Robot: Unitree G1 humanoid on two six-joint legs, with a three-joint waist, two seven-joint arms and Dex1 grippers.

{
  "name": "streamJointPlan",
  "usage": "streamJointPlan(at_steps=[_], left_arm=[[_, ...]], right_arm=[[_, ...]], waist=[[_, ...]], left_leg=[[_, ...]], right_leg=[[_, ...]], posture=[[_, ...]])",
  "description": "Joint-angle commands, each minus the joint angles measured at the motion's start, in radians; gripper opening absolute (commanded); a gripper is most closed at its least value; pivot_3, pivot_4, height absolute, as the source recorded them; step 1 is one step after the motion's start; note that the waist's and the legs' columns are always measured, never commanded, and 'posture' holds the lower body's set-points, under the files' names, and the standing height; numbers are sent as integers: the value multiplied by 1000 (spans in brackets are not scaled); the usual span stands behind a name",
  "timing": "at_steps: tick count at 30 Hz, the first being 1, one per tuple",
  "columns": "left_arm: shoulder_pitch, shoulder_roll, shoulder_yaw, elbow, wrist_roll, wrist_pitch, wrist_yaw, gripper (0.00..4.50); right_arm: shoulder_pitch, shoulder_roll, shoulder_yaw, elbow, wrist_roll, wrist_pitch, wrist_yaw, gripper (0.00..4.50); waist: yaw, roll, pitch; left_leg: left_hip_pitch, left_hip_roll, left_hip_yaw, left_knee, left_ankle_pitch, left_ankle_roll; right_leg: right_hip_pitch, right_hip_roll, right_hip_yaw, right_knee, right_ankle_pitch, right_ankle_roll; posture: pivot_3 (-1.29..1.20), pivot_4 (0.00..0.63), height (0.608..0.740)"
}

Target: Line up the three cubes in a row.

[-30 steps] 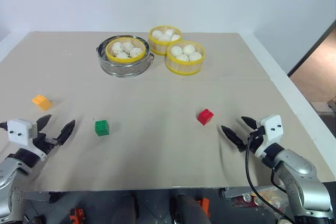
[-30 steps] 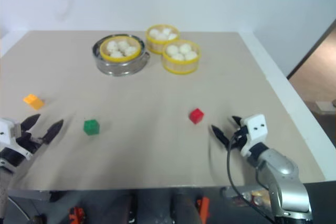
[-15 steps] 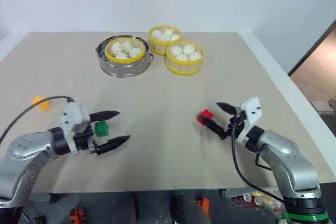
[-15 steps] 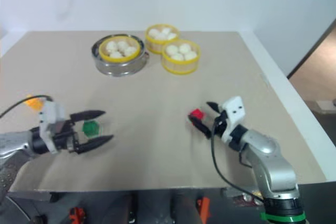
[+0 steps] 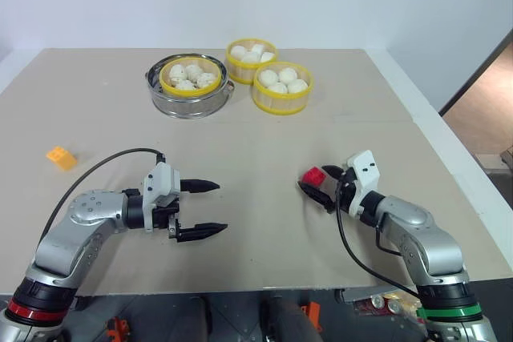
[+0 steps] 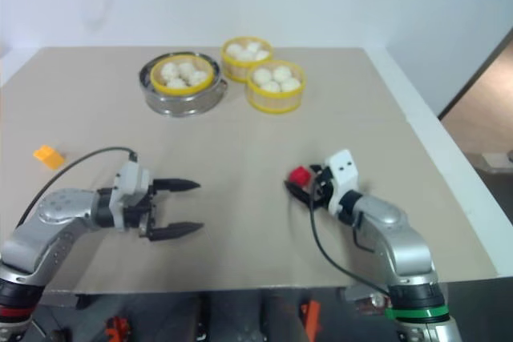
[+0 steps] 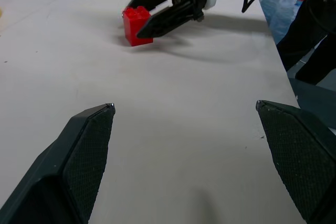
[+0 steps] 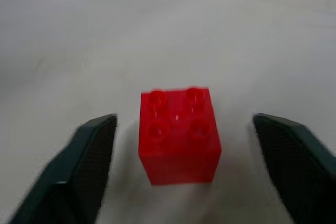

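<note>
The red cube sits on the table right of centre, studs up. My right gripper reaches it from the right, open, with one finger on each side. In the right wrist view the red cube stands between the two fingers with a gap on both sides. My left gripper hovers left of centre, pointing right, open wide and empty. Its wrist view looks along the table to the red cube. The orange-yellow cube lies at the far left. The green cube is hidden.
At the back stands a steel steamer with a yellow basket of white buns in it. Two more yellow bun baskets stand to its right. A cable loops over my left arm. The table's front edge runs just under both arms.
My left gripper has swung to the right, over the spot where the green cube lay. My right gripper has slid left until its fingers flank the red cube, and they have narrowed.
</note>
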Motion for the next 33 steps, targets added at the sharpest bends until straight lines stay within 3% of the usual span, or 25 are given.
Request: streamJointPlan(at_steps=[1, 4, 9, 13, 16, 22, 33], left_arm=[[3, 3, 9, -11, 6, -14, -9, 4500], [15, 5, 19, -17, 5, -11, -3, 4500], [24, 6, 24, -28, 2, -4, 7, 4500], [39, 9, 28, -44, -3, 9, 17, 4500], [59, 22, 39, -53, 0, 12, 23, 4500], [85, 30, 77, -82, -15, 32, 57, 4500], [147, 37, 115, -142, -18, 55, 105, 4500]], right_arm=[[7, 1, -8, -20, 0, -20, 12, 2999], [-7, -10, -2, -14, 14, -16, 56, 1865], [-131, -43, 38, 37, 46, -5, 210, 1865], [-318, -104, 180, 164, 0, -64, 463, 1865], [-468, -115, 318, 356, -109, -233, 661, 1865], [-651, -32, 381, 723, -211, -440, 796, 1865], [-758, 85, 370, 997, -285, -624, 879, 1865]], waist=[[0, 0, 0], [-1, 0, 0], [-3, 0, 0], [-2, 0, 0], [-2, 0, 0], [0, 0, 0], [-3, 0, 0]], left_leg=[[0, 0, 0, 0, 0, 0], [1, 0, 0, 1, 0, 0], [1, 0, 1, 1, 0, 0], [1, 0, 1, 2, 0, 1], [1, 1, 1, 2, 0, 1], [0, 2, 0, 2, 0, 1], [4, 4, 0, 1, 0, 1]], right_leg=[[0, 0, 0, 0, 0, 0], [0, 0, 1, 0, 1, 0], [0, 0, 1, 0, 1, 0], [0, 1, 2, 1, 2, 0], [0, 2, 2, 0, 2, -1], [-1, 3, 1, 0, 2, 1], [1, 5, 1, 3, 2, -2]], posture=[[0, 150, 740], [0, 150, 740], [0, 150, 740], [0, 150, 740], [0, 150, 740], [0, 150, 740], [0, 150, 740]])
